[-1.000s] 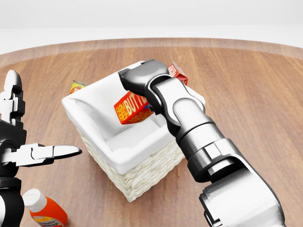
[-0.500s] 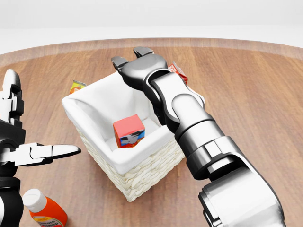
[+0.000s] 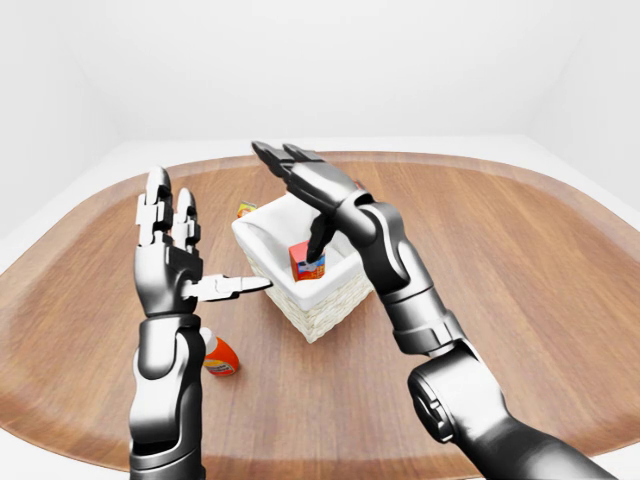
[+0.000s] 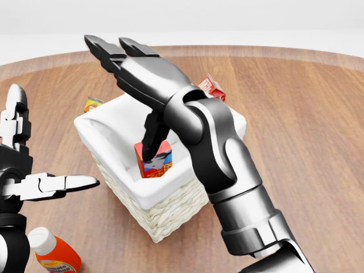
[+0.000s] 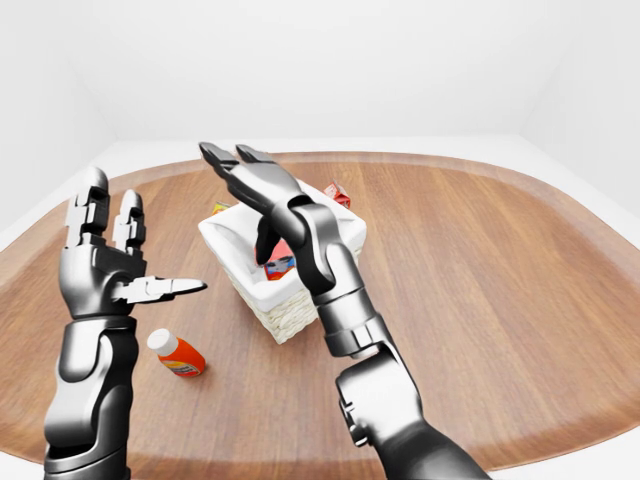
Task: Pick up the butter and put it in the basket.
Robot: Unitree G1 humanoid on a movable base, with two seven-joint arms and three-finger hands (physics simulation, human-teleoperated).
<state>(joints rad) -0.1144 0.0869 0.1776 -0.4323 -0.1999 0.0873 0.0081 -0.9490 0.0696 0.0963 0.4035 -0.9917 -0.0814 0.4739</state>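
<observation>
The butter (image 4: 154, 161), a red and orange box, lies inside the white-lined wicker basket (image 4: 170, 213) in the middle of the head view. My right hand (image 4: 128, 91) is open above the basket, its fingers spread toward the upper left. Its thumb (image 4: 152, 136) points down just over the butter and hides part of it. I cannot tell whether the thumb touches the box. My left hand (image 3: 210, 235) is open and empty to the left of the basket, fingers up and thumb pointing at the basket's wall.
An orange bottle with a white cap (image 4: 54, 254) lies on the wooden table (image 4: 307, 114) at the lower left. A red carton (image 4: 214, 88) stands past the basket's top right corner. A small yellow packet (image 4: 92, 104) lies past its top left corner.
One second ago my right hand held the butter over the basket. It let go and the butter dropped in. The hand has since opened wide and stretched toward the upper left. The left hand stayed still.
</observation>
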